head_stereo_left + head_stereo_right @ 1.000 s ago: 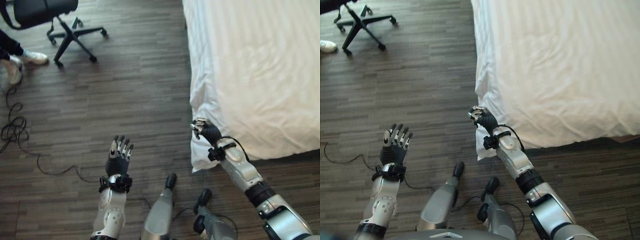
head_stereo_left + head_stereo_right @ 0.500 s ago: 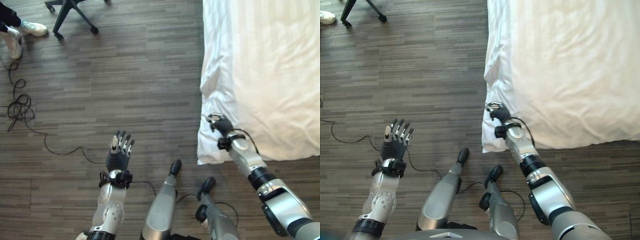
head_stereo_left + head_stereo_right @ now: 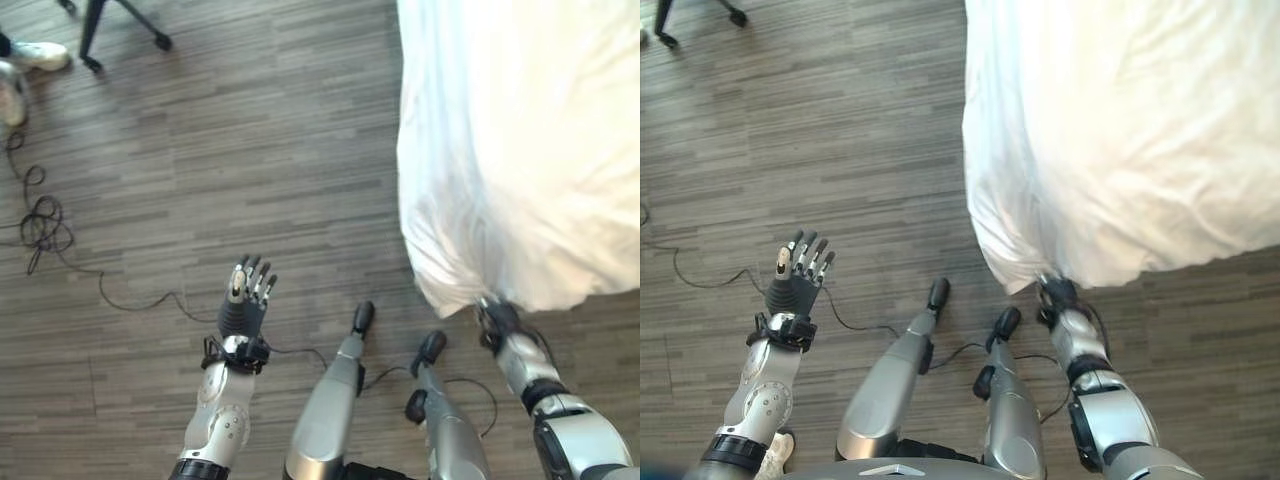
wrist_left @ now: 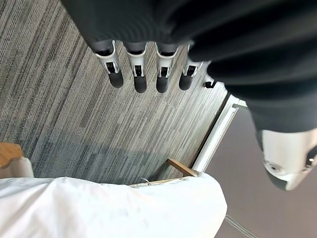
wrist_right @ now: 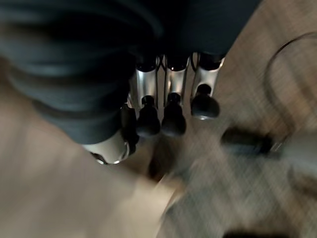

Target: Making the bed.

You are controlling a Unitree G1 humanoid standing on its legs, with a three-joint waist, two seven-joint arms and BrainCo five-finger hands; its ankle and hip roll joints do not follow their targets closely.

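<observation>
While gripped, white sheet (image 3: 500, 170) bunched.

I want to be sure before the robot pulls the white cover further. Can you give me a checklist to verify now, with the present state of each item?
1. Right hand is at the lowest corner of the white cover: ok.
2. Right hand's grip on that corner: ok, its fingers are closed on the cloth.
3. Left hand free, fingers straight, holding nothing, over the wooden floor: ok.
4. Cover lies flat on the bed: not ok, the corner hangs bunched toward the floor.
5. Office chair base stands apart from the cover: ok.
6. Person's shoe far from both hands: ok.
</observation>
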